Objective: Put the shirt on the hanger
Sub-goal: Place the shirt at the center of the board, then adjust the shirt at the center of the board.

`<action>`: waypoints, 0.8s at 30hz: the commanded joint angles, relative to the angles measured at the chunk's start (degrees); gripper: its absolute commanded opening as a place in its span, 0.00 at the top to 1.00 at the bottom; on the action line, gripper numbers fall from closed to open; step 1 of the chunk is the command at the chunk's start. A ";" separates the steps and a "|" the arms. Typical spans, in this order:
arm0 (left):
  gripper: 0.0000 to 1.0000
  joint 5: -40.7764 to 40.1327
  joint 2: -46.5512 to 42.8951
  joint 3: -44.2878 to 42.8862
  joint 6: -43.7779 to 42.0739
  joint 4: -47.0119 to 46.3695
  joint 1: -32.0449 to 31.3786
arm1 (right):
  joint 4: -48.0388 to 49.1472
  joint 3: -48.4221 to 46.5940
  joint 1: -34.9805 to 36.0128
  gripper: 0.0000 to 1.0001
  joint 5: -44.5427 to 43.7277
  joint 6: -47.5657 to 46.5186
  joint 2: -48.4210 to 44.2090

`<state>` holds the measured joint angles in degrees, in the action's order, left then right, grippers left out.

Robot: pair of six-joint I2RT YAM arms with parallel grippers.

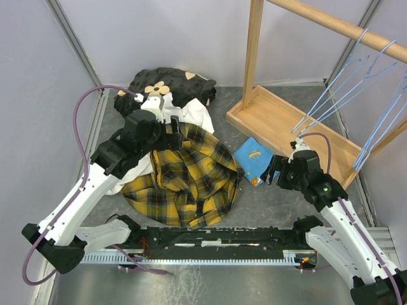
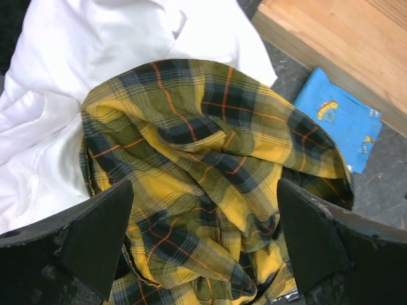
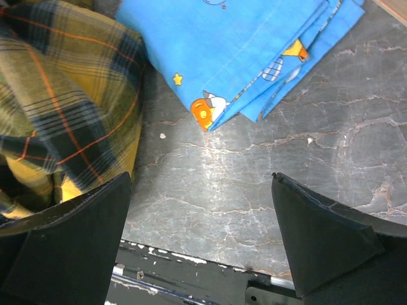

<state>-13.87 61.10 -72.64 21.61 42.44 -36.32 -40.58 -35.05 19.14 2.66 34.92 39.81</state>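
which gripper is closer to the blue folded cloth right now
Right. The right gripper hovers open just beside the blue cloth, at its right edge. The left gripper is open over the plaid shirt, well to the cloth's left.

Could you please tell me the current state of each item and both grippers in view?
Yellow-and-black plaid flannel shirt: crumpled on the table, not on a hanger.
Pale-blue wire hangers: bare, hanging from the wooden rail.
White garment: rumpled, partly under the shirt.
Black flowered cloth: bunched up.
Blue printed cloth: folded flat.
Left gripper: jaws open above the shirt, empty.
Right gripper: jaws open, empty.
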 commanded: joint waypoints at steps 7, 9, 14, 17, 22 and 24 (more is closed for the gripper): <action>0.01 5.55 -2.70 6.23 2.30 -1.72 11.31 | -0.73 -11.88 10.41 0.01 -0.08 -4.42 3.81; 0.01 6.61 -3.86 7.59 2.09 -1.67 14.39 | 0.53 -14.19 20.04 0.01 -8.41 -2.92 7.55; 0.01 7.37 -6.94 9.23 1.07 -0.04 18.28 | 5.68 -21.73 43.33 0.01 -24.39 -1.76 18.72; 0.00 4.93 -8.96 9.97 0.37 0.89 18.86 | 12.22 -24.51 49.21 0.01 -25.64 -1.65 24.88; 0.01 -1.08 -11.82 10.16 -0.10 2.09 19.18 | 19.20 -29.03 53.07 0.01 -26.53 0.38 36.69; 0.02 -2.94 -12.78 9.87 -0.14 2.17 19.27 | 21.84 -29.77 53.55 0.01 -26.25 1.44 40.06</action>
<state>-11.68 50.41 -62.59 22.15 44.69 -17.67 -27.49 -61.23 71.46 -20.01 33.76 74.41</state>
